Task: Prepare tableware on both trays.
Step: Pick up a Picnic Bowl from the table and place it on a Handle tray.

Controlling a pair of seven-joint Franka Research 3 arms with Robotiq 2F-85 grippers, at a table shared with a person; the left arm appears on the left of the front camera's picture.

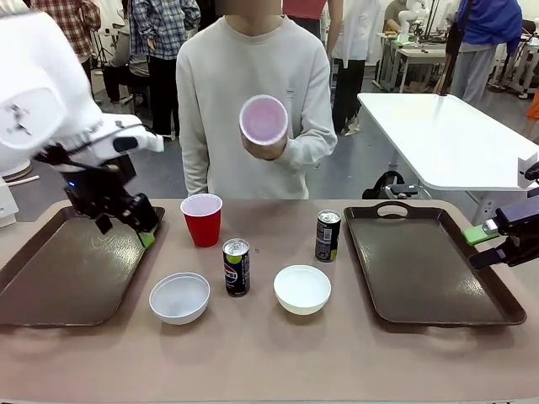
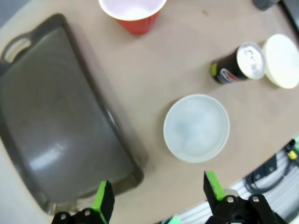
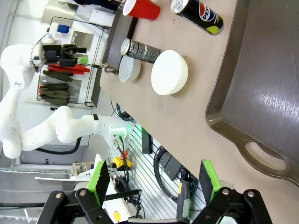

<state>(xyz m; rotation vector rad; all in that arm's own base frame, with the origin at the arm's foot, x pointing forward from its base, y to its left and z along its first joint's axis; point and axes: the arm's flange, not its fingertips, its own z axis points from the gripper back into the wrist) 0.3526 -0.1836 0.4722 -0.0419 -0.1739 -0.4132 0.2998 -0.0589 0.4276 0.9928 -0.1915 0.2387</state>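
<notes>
Two trays lie bare: the left tray (image 1: 67,269) just beside the red cup (image 1: 202,219), the right tray (image 1: 429,269) well off on that cup's other side. On the cup's side away from the person sit a bowl (image 1: 179,297), a can (image 1: 237,267) and a second bowl (image 1: 302,289); behind it the person's hand (image 1: 271,148) holds up another cup (image 1: 264,119). The red cup looks light and thin-walled (easy to crush), so I'd pinch its rim gently. Left gripper (image 1: 141,229) hangs spread and tilted down just left of the cup; right gripper (image 1: 497,240) waits spread, far to its right
</notes>
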